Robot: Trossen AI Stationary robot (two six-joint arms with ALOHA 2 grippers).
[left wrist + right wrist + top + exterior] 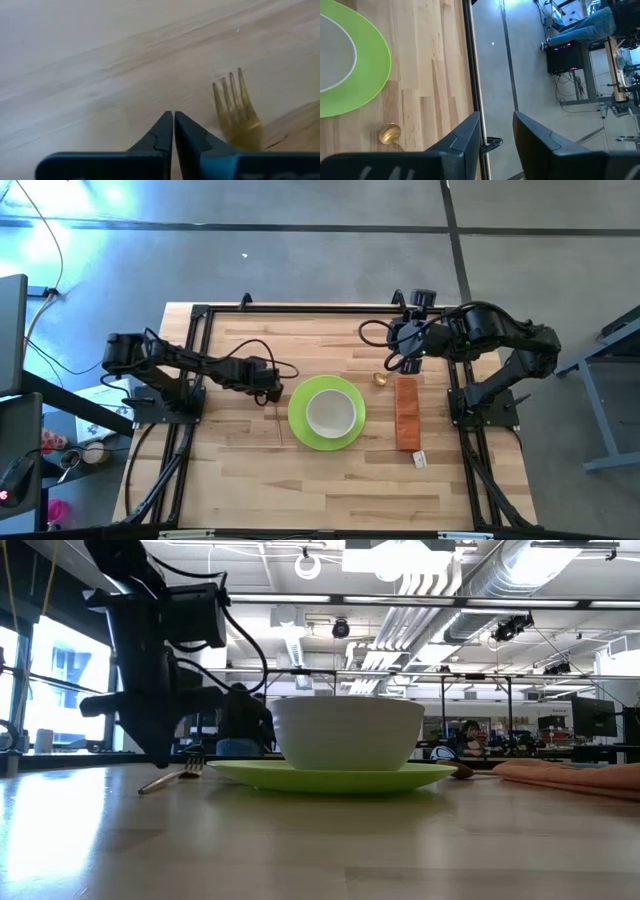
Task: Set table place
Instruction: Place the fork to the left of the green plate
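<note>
Left gripper point(173, 125) fingers are being kept pinched together, empty, beside the fork point(235, 107); right gripper point(496, 131) fingers are being held apart, empty, near the bench's point(250, 470) far edge.

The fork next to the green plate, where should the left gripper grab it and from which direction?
Probably by the thin handle, coming straight down. The fork lies flat on the table beside the plate, so only its narrow sides offer a grip. The left gripper, shut, sits just beside the tines.

Orange-brown strip point(406, 412) lies flat; small white tag point(420, 459) just beside its near end. Black monitor point(12, 330) well apart, far left of strip.
</note>
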